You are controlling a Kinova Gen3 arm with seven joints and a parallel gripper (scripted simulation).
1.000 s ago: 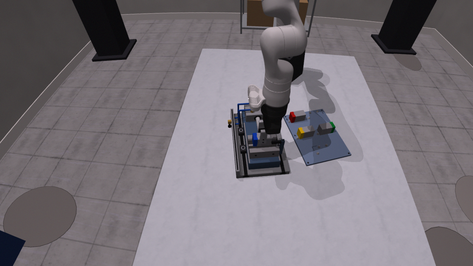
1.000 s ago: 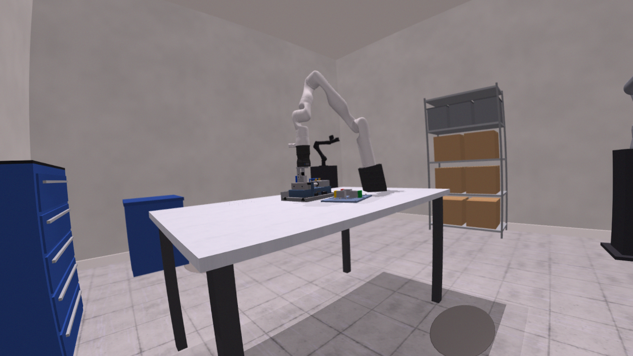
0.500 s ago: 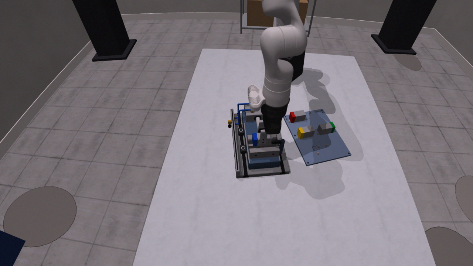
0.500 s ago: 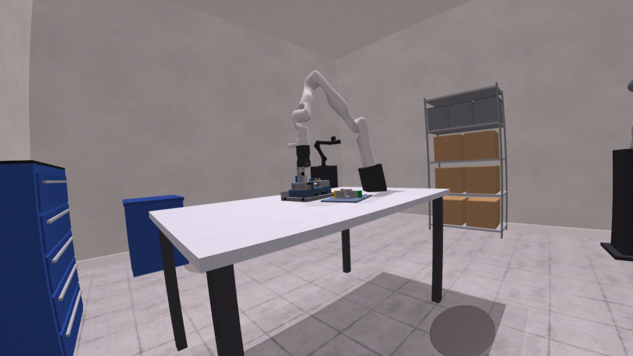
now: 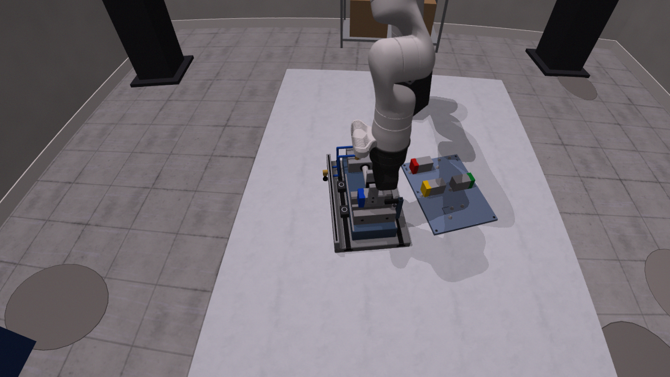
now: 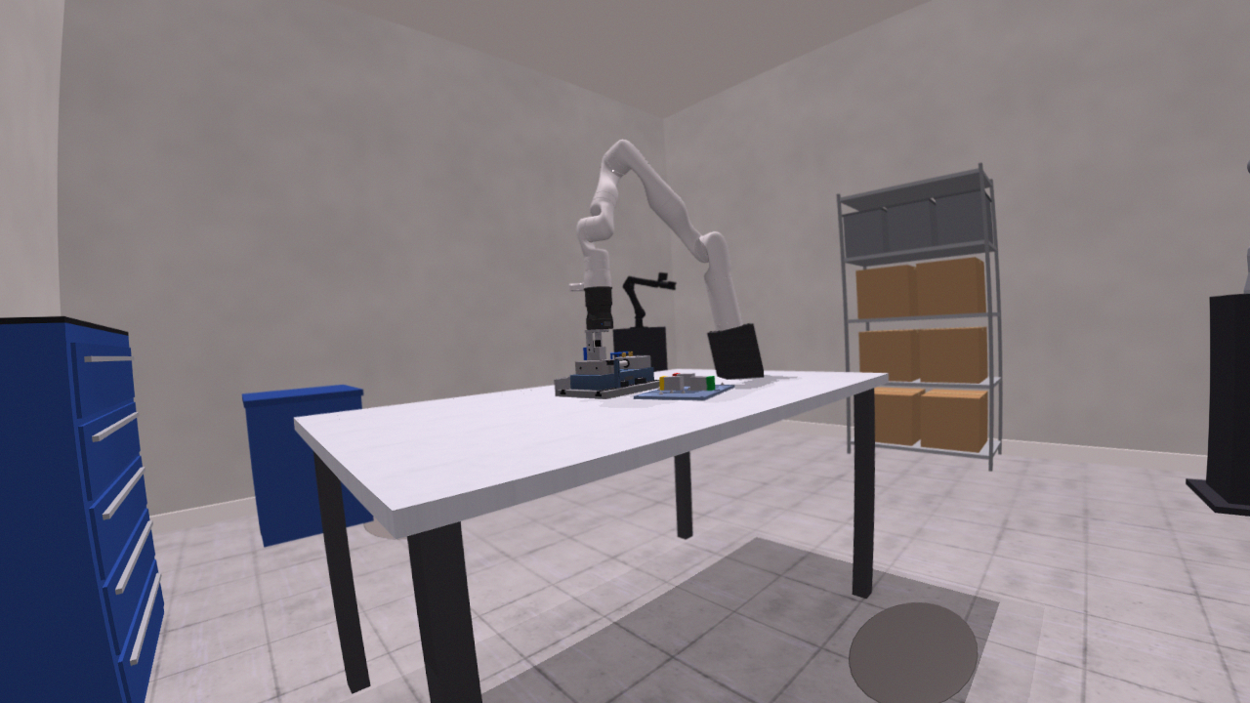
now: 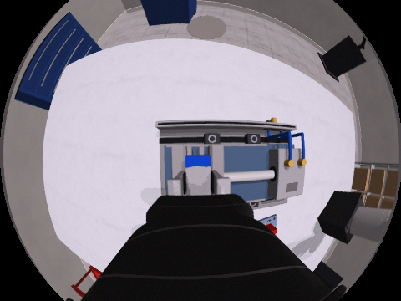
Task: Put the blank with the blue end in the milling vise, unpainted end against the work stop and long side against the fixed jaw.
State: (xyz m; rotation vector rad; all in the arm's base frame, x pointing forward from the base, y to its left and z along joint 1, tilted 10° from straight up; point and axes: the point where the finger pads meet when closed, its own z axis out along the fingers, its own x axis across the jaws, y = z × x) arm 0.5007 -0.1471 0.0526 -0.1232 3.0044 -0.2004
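The fingers (image 5: 372,197) (image 6: 591,351) squeeze the blank's (image 5: 360,197) (image 6: 585,353) (image 7: 198,177) long sides, keeping its blue end facing away from the work stop (image 5: 390,201), as the job asks.

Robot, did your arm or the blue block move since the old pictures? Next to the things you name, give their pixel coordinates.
No move shows in my arm (image 5: 392,126) (image 6: 603,187) or the blue block (image 5: 360,197) (image 6: 586,353) (image 7: 198,160). Gripper (image 5: 376,192) (image 6: 595,351) (image 7: 198,178) still holds it; nothing was let go. But the little black arm (image 6: 639,301) behind dipped its tip slightly, moving a bit right in the exterior view. Plate (image 5: 468,215) (image 6: 673,394): same.
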